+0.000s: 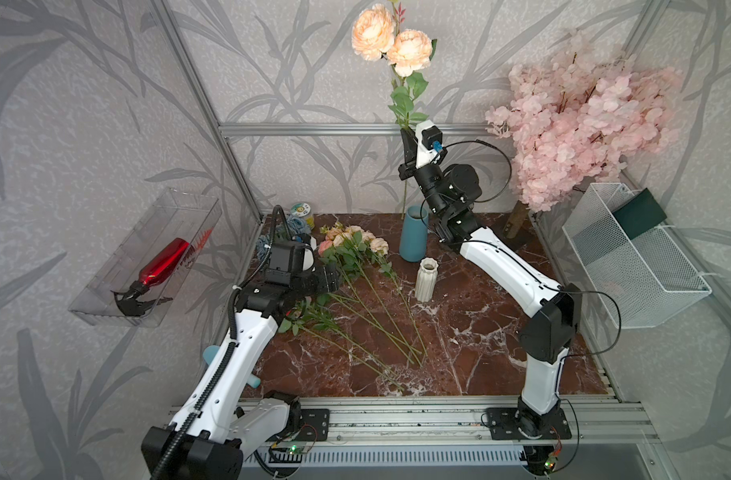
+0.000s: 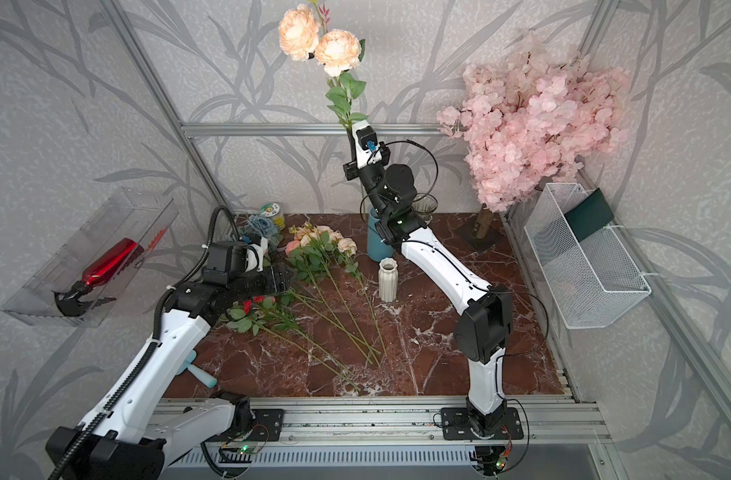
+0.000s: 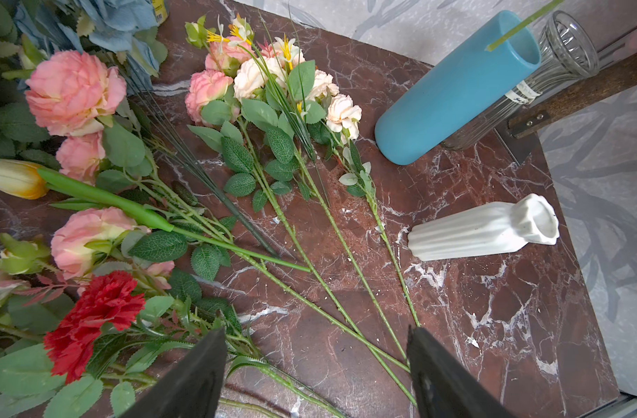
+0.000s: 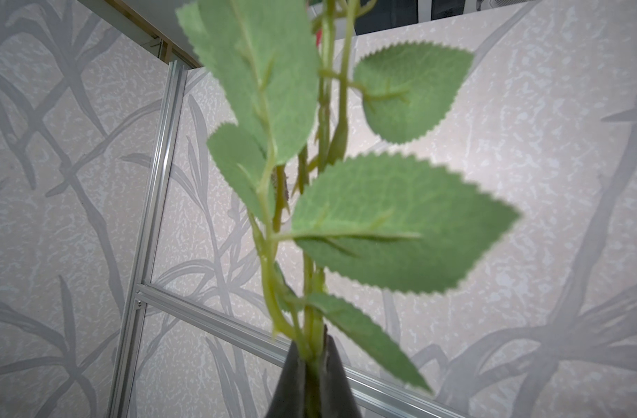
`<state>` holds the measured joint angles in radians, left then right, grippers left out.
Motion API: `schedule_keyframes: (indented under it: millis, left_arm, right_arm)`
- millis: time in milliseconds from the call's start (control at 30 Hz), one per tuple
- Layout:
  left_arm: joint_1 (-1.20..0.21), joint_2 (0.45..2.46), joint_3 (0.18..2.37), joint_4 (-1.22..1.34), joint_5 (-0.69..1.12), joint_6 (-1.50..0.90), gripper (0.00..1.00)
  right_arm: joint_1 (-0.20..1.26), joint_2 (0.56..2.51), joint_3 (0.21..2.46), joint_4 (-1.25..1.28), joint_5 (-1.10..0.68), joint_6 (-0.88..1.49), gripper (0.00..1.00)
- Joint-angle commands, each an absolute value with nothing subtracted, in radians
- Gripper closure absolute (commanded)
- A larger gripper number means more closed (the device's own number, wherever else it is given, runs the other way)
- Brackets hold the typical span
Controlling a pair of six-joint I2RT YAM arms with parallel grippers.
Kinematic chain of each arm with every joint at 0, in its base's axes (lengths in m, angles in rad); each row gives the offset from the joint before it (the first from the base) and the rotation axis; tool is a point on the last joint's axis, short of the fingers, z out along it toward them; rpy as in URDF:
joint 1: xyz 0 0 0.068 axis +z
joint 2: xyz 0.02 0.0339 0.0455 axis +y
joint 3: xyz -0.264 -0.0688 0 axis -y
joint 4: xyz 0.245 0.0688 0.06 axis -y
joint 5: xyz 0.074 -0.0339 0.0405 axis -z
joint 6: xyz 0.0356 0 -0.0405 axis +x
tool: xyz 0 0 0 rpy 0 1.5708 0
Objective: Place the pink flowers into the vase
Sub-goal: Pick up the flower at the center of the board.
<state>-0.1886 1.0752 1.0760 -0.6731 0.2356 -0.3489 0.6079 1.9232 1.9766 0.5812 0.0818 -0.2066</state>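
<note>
My right end effector (image 4: 311, 356) is clamped on the stem (image 1: 404, 195) of the pink flowers (image 1: 391, 41), just under the lowest leaves. It holds them nearly upright, with the blooms high above the surface (image 1: 480, 353). The stem runs down to the blue vase (image 1: 413, 239), which stands near the middle of the surface's far edge. The left wrist view puts the cut tip (image 3: 491, 45) right at the rim, and I cannot tell whether it is inside the mouth or just outside it. I judge the step in hand to be the insertion. I should centre the tip over the opening first, keep the stem vertical, and lower slowly so it does not catch the rim and tip the vase toward the white vase (image 1: 426, 278) close by. I should release only once the stem sits deep enough to stand. My left end effector (image 3: 317, 333), fingers apart and empty, hovers over the other flowers (image 3: 252, 77) lying toward the left edge.
</note>
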Motion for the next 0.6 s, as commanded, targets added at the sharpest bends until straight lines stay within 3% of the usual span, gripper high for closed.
schedule_keyframes:
  millis: [0,567]
  left_arm:
    - [-0.18,1.079,1.086,-0.681,0.233,-0.344,0.2]
    - [-0.17,1.074,1.081,-0.678,0.243,-0.35,0.2]
  right_arm:
    - [0.599,1.894,2.052,0.558,0.072,-0.215,1.0]
    - [0.581,1.937,2.132,0.482,0.122,-0.314,1.0]
